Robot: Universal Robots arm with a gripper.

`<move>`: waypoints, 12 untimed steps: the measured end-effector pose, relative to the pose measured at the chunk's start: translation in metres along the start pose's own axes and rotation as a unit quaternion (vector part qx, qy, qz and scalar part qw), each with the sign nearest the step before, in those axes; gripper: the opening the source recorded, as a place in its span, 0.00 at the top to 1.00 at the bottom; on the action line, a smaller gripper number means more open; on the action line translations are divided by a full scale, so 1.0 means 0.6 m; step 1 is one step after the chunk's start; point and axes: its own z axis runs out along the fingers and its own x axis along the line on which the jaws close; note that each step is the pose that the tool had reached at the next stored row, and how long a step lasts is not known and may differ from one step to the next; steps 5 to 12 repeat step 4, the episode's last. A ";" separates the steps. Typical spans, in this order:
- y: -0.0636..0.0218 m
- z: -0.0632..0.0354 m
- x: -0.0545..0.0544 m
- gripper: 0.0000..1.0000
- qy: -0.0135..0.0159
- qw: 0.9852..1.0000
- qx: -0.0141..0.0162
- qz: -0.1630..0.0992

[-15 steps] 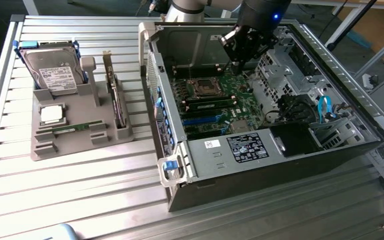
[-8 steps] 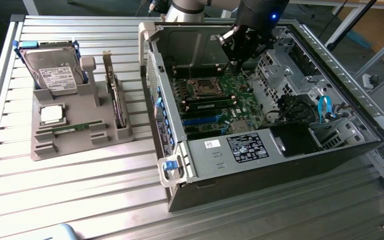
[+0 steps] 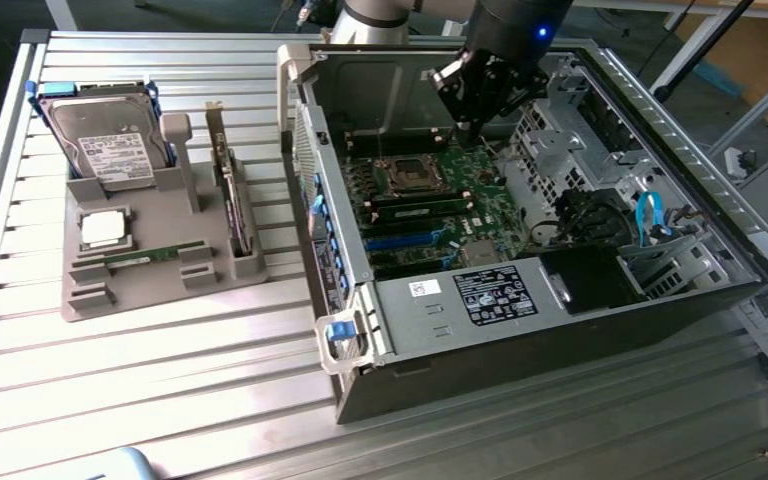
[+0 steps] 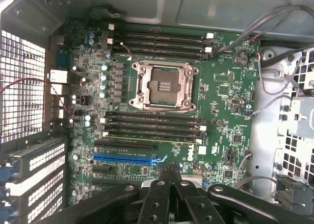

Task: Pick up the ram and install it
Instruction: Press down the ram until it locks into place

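A ram stick point(image 3: 141, 257), thin and green, lies flat in a groove of the grey holder tray point(image 3: 157, 300) at the exterior view's left, outside the computer case. My gripper point(image 3: 472, 124) hangs inside the open case point(image 3: 518, 310), above the far part of the motherboard point(image 3: 471, 215) and far from the tray. In the wrist view the black fingers point(image 4: 162, 185) are pressed together with nothing between them, over the board's edge near the blue slot point(image 4: 128, 158). Rows of long memory slots point(image 4: 154, 121) run on both sides of the processor socket point(image 4: 163, 86). What looks like another green stick point(image 3: 418, 211) stands in a slot beside the socket.
The tray also holds a hard drive point(image 3: 115, 145), a square silver processor chip point(image 3: 104, 228) and an upright expansion card point(image 3: 233, 200). Case walls, drive cages point(image 3: 584, 150), a blue cable point(image 3: 648, 215) and loose grey wires point(image 4: 274, 87) crowd the board. The slatted table point(image 3: 157, 390) lies in front.
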 end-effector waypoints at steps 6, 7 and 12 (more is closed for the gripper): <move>0.000 0.000 0.000 0.90 0.000 1.000 0.000 0.000; 0.000 0.000 0.000 0.90 0.000 1.000 0.000 0.000; 0.000 0.000 0.000 0.90 0.000 1.000 0.000 0.000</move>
